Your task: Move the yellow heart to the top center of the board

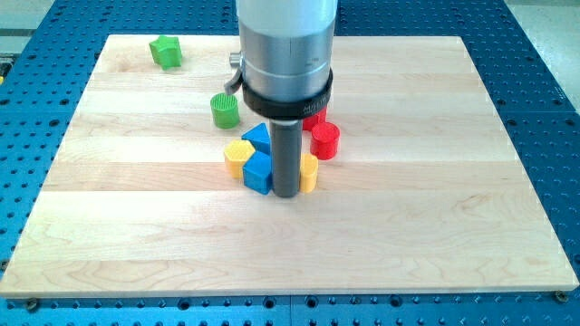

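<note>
My tip [286, 195] stood on the wooden board [453, 226] near its middle, wedged between a blue block [257, 172] on the view's left and a yellow block [309, 172] on the view's right, touching or nearly touching both. No claw on this rig, just a rod, so no open or closed state to report.

The right yellow piece was half hidden by the rod; likely the yellow heart, shape unclear. It looked small, rigid, light, slick on wood: push it flat from its near side, it may spin off-centre.

Behind: yellow hexagon-like block [238, 155], second blue block [258, 136], red cylinder [325, 139], another red block [315, 116] mostly hidden. Farther: green cylinder [225, 110], green star [166, 52]. No containers seen.
</note>
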{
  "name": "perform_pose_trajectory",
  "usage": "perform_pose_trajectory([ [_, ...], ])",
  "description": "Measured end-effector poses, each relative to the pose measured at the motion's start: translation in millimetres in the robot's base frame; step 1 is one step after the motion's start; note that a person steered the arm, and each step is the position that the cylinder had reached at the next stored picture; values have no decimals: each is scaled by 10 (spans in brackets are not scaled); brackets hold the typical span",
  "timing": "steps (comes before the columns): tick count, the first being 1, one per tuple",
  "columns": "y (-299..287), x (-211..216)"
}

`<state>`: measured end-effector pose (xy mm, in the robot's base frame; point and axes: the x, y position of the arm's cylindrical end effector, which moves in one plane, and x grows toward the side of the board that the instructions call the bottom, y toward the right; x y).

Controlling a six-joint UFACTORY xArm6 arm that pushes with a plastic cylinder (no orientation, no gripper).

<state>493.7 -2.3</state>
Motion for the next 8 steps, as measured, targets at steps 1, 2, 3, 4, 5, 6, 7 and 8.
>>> perform_pose_trajectory([
  [1, 4, -325],
  [2, -56, -306],
  [3, -227, -70],
  [4, 366, -54],
  [5, 958, -55],
  [6, 1115, -306],
  [7, 879, -773],
  [8, 918, -504],
])
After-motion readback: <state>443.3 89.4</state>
